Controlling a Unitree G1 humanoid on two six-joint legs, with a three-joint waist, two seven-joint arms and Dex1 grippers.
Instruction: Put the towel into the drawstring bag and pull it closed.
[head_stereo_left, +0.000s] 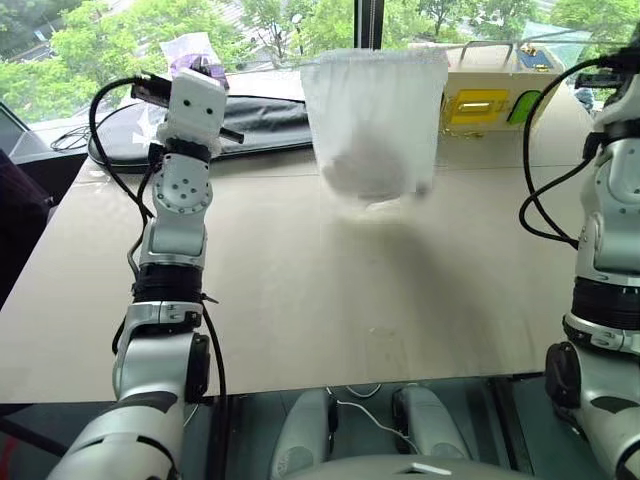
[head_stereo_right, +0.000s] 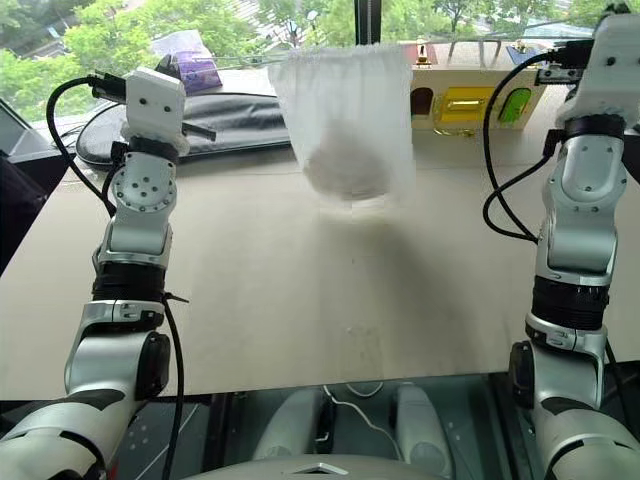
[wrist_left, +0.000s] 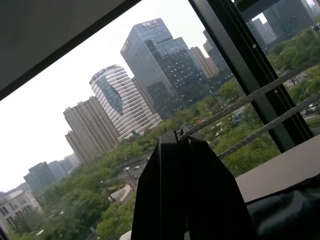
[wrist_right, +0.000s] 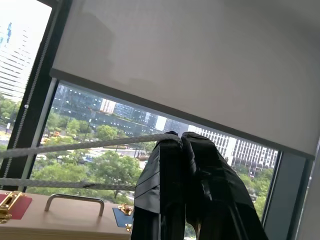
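towel (head_stereo_left: 362, 162): a pale lump already inside the drawstring bag (head_stereo_left: 375, 120) | bag: hanging above the far middle of the bench (head_stereo_left: 300, 290) | left fingers (wrist_left: 181, 142), right fingers (wrist_right: 181, 142): each clamped on a cord (wrist_right: 75, 145) | left: draw the mouth fully closed

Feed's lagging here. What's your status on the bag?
Both grippers, left and right, shut on drawstrings. Drawstring bag hanging above table, towel inside. Nothing obstructing.
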